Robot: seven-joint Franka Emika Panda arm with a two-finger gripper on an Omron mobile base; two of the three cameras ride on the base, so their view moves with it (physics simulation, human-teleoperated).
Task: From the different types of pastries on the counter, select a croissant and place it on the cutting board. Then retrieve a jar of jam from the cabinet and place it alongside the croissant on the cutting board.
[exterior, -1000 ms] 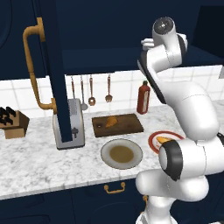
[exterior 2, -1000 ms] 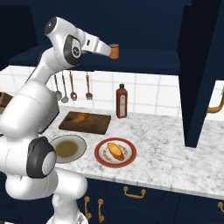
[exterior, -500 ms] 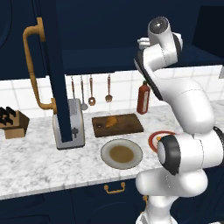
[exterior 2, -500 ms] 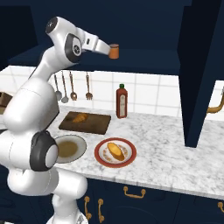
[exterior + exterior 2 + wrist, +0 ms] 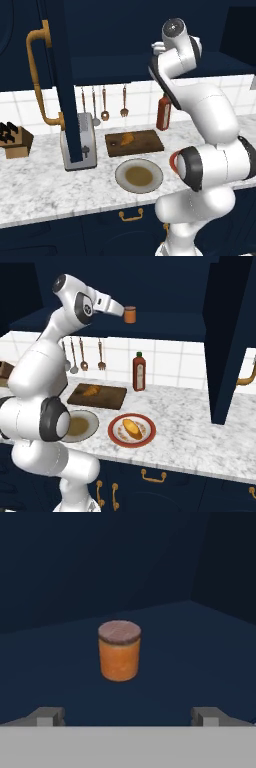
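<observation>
White square-tiled backsplash wall [image 5: 140,100], row of metal utensils hanging on it [image 5: 103,102], dark navy drawer fronts with gold handles [image 5: 155,476], dim upper room

The jar of jam [image 5: 119,650] stands upright on the cabinet [image 5: 165,637] shelf. Below, on the counter [image 5: 190,421], the croissant [image 5: 91,390] lies on the cutting board [image 5: 97,397] near the back edge. A bottle [image 5: 139,372] stands right of the board; two plates [image 5: 89,426] lie before it.

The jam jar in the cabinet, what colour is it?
The jam jar is orange with a paler brownish lid, clearest in the hand view.
</observation>
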